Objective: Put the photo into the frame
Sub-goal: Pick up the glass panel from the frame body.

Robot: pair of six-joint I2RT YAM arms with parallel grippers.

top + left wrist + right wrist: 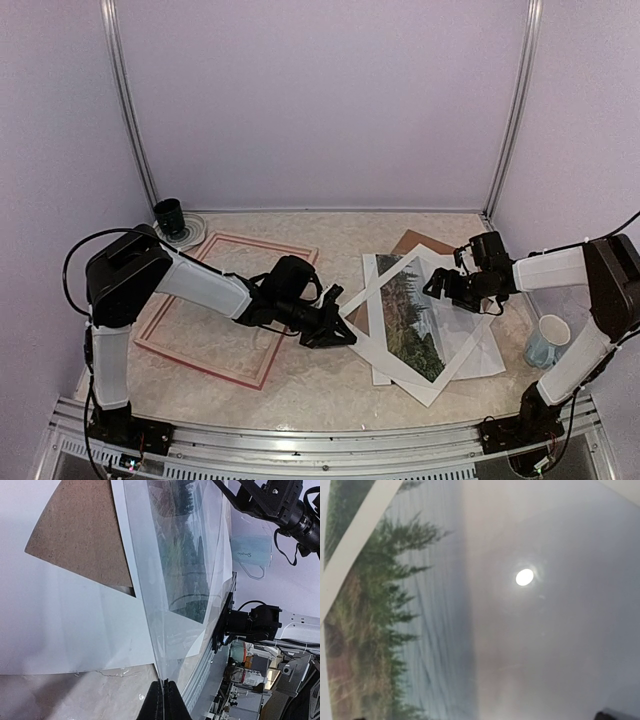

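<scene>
While white mat [370,300] crosses photo [415,320], clear sheet [165,630] over it, mug [547,340] nearby

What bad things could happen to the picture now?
The left gripper is shut on just one edge of the clear sheet, so the sheet might slip out or bend when lifted. The sheet lies over the photo, so pulling it might drag the photo askew. The mug stands close by the right arm and could get knocked.

L gripper [335,330] closed tight | R gripper [441,288] jaws spread wide
</scene>
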